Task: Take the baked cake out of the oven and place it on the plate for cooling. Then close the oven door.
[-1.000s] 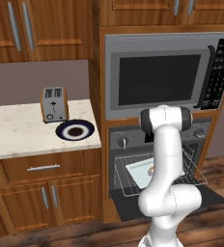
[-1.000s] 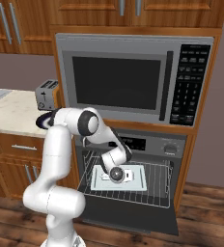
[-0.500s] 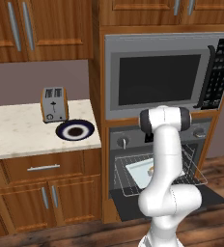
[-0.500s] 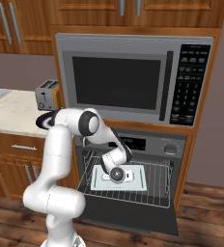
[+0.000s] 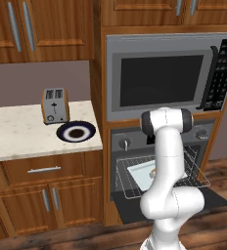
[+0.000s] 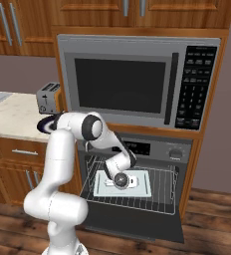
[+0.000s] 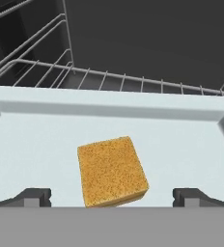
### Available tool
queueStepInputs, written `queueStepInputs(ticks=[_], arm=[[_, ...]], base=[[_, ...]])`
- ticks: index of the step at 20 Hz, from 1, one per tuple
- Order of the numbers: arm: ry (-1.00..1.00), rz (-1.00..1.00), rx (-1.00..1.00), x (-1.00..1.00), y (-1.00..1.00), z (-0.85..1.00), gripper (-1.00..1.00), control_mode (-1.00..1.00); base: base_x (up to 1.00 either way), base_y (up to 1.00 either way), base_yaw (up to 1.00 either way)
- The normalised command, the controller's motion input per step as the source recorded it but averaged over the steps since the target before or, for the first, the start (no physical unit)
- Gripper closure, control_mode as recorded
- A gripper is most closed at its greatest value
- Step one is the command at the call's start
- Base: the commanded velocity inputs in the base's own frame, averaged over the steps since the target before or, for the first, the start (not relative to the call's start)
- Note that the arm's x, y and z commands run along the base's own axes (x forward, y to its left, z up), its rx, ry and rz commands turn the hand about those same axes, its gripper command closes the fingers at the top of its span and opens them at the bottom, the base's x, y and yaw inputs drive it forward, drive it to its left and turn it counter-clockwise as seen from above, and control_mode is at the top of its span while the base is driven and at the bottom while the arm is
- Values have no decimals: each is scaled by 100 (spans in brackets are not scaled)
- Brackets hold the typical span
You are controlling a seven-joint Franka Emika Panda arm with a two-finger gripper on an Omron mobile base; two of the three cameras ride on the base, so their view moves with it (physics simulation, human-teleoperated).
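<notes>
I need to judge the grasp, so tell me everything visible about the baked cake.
The baked cake is a small square block, golden-tan with a speckled, crumbly-looking top and slightly darker sides. It lies flat on the pale baking tray, turned a little askew to the tray's edges, on a wire rack inside the open oven. The open gripper straddles it without touching.

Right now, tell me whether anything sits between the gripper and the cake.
Nothing visible does. In the hand view the baked cake lies bare on the baking tray, and the open gripper has a finger on each side of it with only tray surface between.
</notes>
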Motion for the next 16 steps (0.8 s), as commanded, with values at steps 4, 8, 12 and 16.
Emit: queueStepInputs(ticks=[4, 8, 12, 16], arm=[[0, 0, 0, 10, 0, -4, -100, -100], [0, 0, 0, 8, 0, -7, -100, -100], [0, 0, 0, 8, 0, -9, -100, -100], [0, 0, 0, 6, 0, -10, -100, -100]], base=[[0, 0, 0], [0, 0, 0], [0, 0, 0], [0, 0, 0]])
